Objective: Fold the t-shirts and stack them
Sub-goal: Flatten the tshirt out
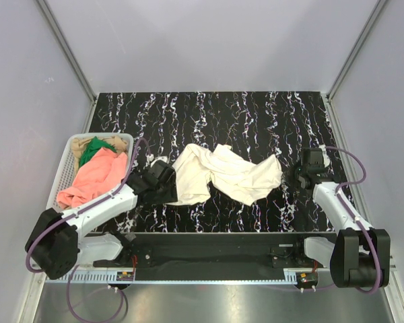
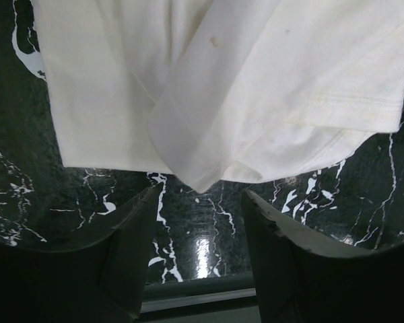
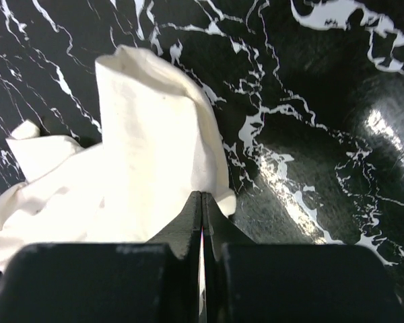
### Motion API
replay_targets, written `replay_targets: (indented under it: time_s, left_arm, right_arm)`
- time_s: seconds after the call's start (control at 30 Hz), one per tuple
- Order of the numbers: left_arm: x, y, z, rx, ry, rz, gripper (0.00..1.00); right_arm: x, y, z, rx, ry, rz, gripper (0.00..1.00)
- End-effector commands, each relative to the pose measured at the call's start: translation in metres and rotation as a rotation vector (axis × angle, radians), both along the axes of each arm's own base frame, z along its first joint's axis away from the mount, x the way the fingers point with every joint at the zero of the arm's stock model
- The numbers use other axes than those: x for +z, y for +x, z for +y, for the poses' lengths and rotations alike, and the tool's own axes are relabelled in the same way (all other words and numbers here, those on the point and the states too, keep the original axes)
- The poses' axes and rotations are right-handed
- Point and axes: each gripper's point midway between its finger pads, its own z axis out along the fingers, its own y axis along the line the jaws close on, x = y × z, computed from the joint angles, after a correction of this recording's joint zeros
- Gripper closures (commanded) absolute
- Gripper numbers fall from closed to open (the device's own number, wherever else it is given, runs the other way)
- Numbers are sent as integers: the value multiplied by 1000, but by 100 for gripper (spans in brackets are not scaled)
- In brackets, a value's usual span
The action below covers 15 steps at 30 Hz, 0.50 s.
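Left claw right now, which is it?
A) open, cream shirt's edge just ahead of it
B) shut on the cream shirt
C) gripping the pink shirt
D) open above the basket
A: the left wrist view shows the left claw with jaws wide apart, the cream shirt ending just beyond them, ungripped.

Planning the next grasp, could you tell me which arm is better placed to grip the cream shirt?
Left: the left hand is open, the cream shirt just ahead; the right hand is shut.

Lab test cell: plain grey walls (image 1: pixel 209 40) and aluminium posts (image 1: pixel 67 50) boxed in a black marbled table (image 1: pixel 209 111).
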Motion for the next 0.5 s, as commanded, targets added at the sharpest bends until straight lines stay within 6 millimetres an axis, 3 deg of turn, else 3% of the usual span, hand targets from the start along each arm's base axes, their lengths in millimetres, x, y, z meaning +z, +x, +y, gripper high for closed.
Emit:
replay_targets:
  time_s: [0.0, 0.13, 0.47]
  left_arm:
    - [2, 14, -14, 108, -96, -39, 43]
    - [-4, 21, -17, 177, -139, -61, 43]
    - [-19, 23, -16, 228, -138, -54, 47]
  right_arm:
    - [5, 3, 12, 13, 75, -40, 100]
    - [-7, -3, 13, 12, 80, -4, 100]
    - [-12, -7, 6, -15, 53, 4, 100]
